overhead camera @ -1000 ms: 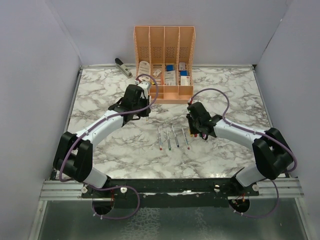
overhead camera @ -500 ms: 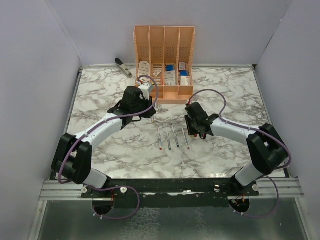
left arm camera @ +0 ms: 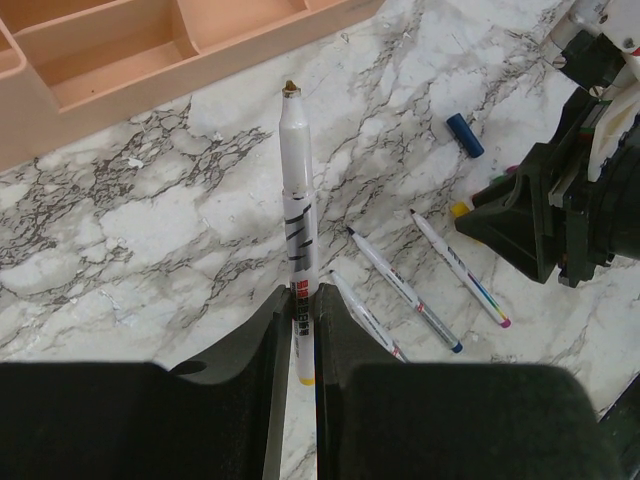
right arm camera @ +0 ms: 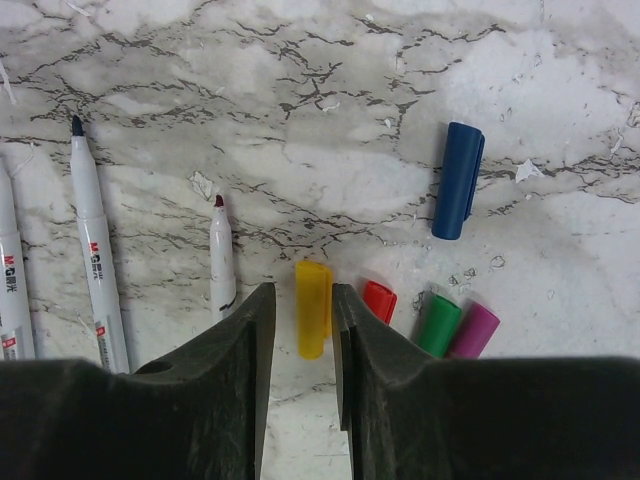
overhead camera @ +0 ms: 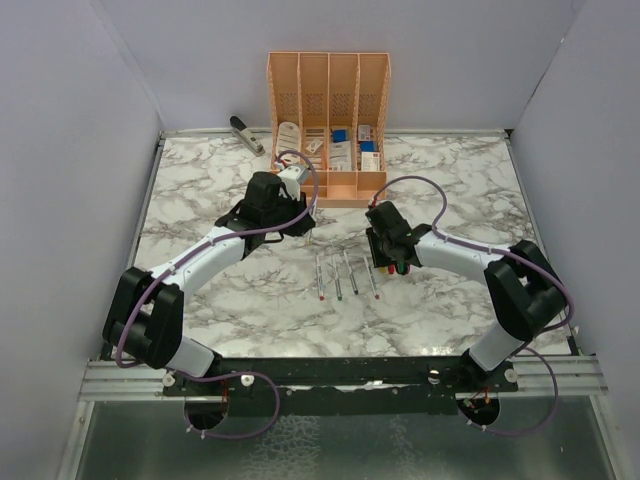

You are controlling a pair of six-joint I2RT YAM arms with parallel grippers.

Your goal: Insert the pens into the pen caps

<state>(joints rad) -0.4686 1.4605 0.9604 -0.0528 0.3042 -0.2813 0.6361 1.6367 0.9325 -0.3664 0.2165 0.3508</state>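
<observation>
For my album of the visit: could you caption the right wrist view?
Right gripper straddles the yellow cap; blue cap lies apart.

**Ana:** What does the worktop (right arm camera: 300, 100) look like?

**Ben:** White marble, veined in grey and black.

**Ana:** And the caps?

**Ben:** A yellow cap (right arm camera: 312, 308), a red cap (right arm camera: 379, 300), a green cap (right arm camera: 437, 324), a magenta cap (right arm camera: 474, 330) and a dark blue cap (right arm camera: 458, 180).

**Ana:** The pens?

**Ben:** White barrels with red lettering. The red-tipped pen (right arm camera: 221, 262) has a deep red tip, and the dark-tipped pen (right arm camera: 92, 250) is almost black. The striped pen (left arm camera: 296, 200) has black bars, a yellow end and a brownish tip.

**Ana:** Anything else?

**Ben:** A peach-orange organizer (overhead camera: 328, 110), and white arms (overhead camera: 215, 248) with black joints.
</observation>
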